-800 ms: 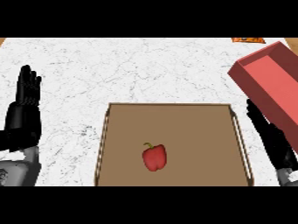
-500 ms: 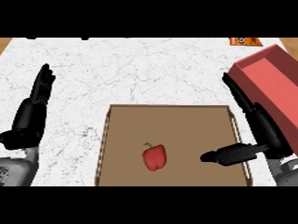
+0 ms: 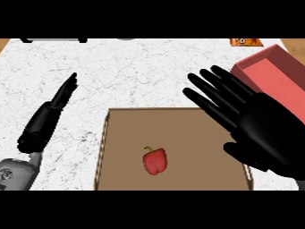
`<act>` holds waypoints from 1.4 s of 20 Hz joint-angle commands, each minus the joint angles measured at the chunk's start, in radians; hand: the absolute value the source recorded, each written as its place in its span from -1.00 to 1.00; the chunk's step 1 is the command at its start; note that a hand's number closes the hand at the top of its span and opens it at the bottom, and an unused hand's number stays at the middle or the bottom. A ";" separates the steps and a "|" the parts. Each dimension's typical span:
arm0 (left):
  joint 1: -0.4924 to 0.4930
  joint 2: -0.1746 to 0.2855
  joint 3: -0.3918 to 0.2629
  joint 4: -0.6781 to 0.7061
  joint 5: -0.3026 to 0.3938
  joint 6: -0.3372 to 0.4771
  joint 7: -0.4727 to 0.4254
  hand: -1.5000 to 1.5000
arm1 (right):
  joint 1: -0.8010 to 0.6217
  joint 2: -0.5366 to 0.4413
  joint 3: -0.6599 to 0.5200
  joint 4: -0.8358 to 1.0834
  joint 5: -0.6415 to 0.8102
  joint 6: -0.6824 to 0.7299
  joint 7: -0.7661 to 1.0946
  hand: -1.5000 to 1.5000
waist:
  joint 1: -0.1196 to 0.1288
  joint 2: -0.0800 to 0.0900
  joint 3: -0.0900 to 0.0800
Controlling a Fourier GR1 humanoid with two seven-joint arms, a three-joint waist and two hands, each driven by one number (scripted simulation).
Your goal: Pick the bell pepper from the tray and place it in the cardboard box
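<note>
Bell pepper (image 3: 155, 162) lies loose on the tray (image 3: 181, 117) floor, slightly left of centre and toward the near edge. Its long axis runs near-to-far, stem at the far end. Right hand (image 3: 273, 134) is held over the tray's right side, fingers (image 3: 221, 96) spread straight, nothing gripped. The pepper sits to the palm's left. Left hand (image 3: 46, 123) is seen edge-on over the table (image 3: 135, 67), fingers straight. Red box (image 3: 293, 85) stands right of the tray. Right hand is judged nearer.

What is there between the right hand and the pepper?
Only bare tray floor lies between the open right hand and the pepper, as the head view shows.
</note>
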 commanded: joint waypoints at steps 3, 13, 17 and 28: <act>-0.035 0.016 -0.004 0.011 0.021 -0.058 0.013 0.00 | -0.193 0.004 0.200 -0.171 0.193 0.315 0.200 -1.00 | 0.007 0.011 0.005; -0.033 0.038 0.007 0.009 0.025 -0.084 0.011 0.00 | -0.265 0.257 0.484 -0.066 0.263 0.834 0.568 -1.00 | 0.017 0.014 0.005; -0.035 0.034 0.011 0.012 0.030 -0.087 0.014 0.00 | -0.257 0.446 0.586 0.022 0.305 1.002 0.730 -1.00 | 0.007 0.015 0.010; -0.047 0.012 0.015 0.001 0.031 -0.085 0.027 0.00 | -0.094 0.817 0.619 0.388 0.445 1.113 0.942 -1.00 | 0.009 0.028 0.016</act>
